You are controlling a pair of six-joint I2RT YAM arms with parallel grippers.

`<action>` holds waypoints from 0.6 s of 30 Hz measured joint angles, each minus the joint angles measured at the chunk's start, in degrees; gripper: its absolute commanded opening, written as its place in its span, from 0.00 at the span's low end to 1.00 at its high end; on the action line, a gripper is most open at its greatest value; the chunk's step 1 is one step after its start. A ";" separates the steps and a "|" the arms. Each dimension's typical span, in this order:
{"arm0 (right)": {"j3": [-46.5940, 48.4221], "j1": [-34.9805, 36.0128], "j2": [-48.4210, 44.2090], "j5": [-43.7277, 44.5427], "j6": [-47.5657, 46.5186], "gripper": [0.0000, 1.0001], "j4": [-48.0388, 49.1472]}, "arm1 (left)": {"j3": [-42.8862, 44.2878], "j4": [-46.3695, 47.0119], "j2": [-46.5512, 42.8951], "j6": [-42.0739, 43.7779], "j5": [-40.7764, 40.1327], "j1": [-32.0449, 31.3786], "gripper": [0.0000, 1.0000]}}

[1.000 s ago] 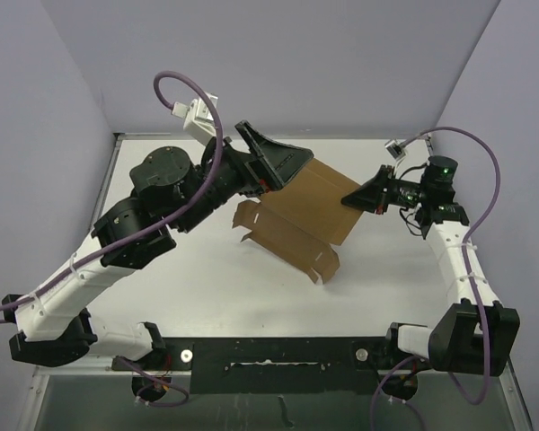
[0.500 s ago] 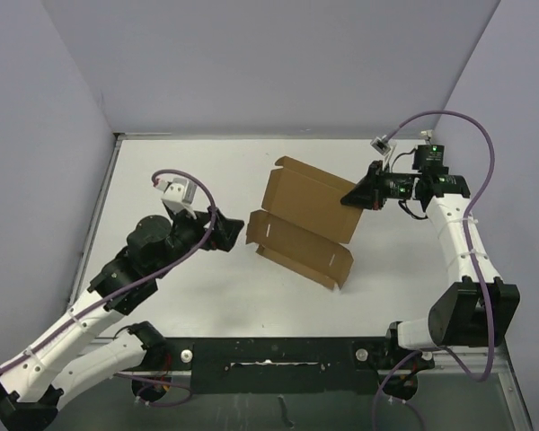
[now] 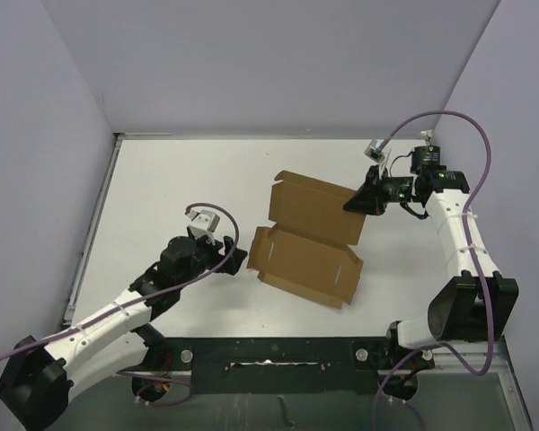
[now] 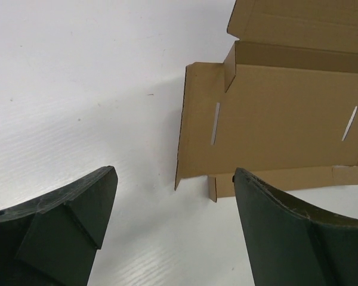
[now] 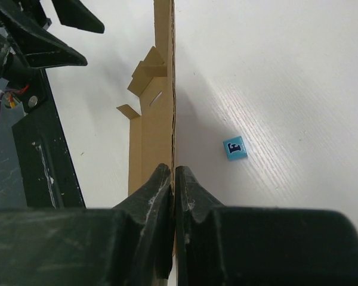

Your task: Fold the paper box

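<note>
The paper box (image 3: 310, 242) is a brown die-cut cardboard sheet with slits and flaps, lying mid-table with its far panel raised. My right gripper (image 3: 353, 205) is shut on the right edge of that raised panel; in the right wrist view the fingers (image 5: 172, 171) pinch the cardboard (image 5: 158, 113) edge-on. My left gripper (image 3: 237, 259) hovers low over the table just left of the box's near-left corner, open and holding nothing. The left wrist view shows its fingertips (image 4: 174, 173) spread wide, with the box (image 4: 286, 113) just ahead and apart from them.
A tiny blue cube (image 5: 235, 148) lies on the white table beyond the raised panel, seen only in the right wrist view. The black base rail (image 3: 278, 355) runs along the near edge. Grey walls enclose the table on three sides.
My left arm has pulled back and down from the box's far-left side to above the table left of the box. The box has shifted slightly. My right gripper has kept its hold.
</note>
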 measured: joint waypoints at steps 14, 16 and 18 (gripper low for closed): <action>0.94 1.55 -0.02 -1.75 -6.19 0.00 -1.11 | 0.92 17.53 24.70 -4.98 11.21 5.77 0.50; 0.94 1.60 -0.02 -1.86 -6.36 0.00 -1.20 | 2.03 18.82 26.53 -5.31 12.24 5.77 0.42; 0.94 1.77 -0.02 -1.86 -6.51 0.00 -1.22 | 3.26 20.11 28.30 -5.44 13.11 5.79 0.19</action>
